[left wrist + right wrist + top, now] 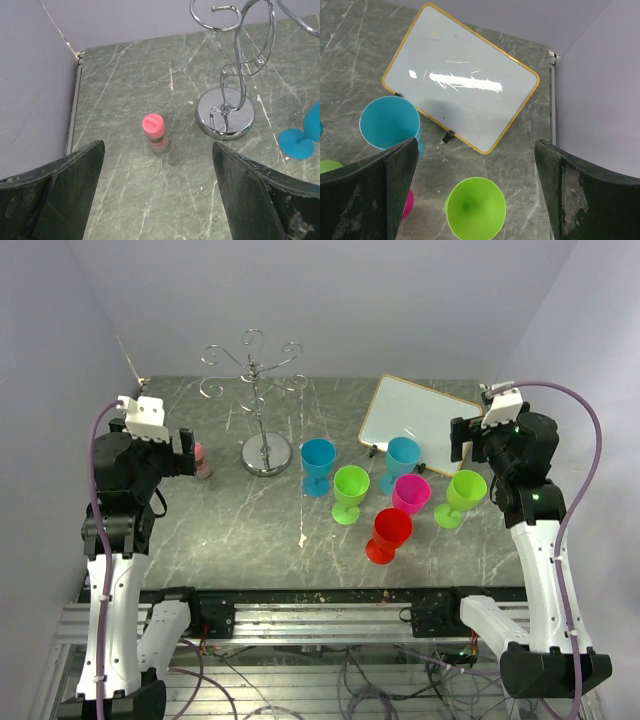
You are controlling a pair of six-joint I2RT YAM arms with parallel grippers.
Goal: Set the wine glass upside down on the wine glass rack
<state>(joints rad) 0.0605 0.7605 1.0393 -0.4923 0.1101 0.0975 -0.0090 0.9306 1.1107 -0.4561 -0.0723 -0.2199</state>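
A small pink-capped bottle (153,131) stands on the marbled table (230,530); a yellow-framed whiteboard (460,82) sits far right.

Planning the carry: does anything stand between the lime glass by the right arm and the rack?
Yes: the pink glass, right blue glass, left lime glass and left blue glass stand between the right lime glass and the rack. Above their rims, nothing visible.

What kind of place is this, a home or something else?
Probably a robotics lab test cell, not a home. The left arm and right arm stand on an aluminium frame at the table edge, plain walls enclose it, and coloured wine glasses and a wine glass rack look like staged props.
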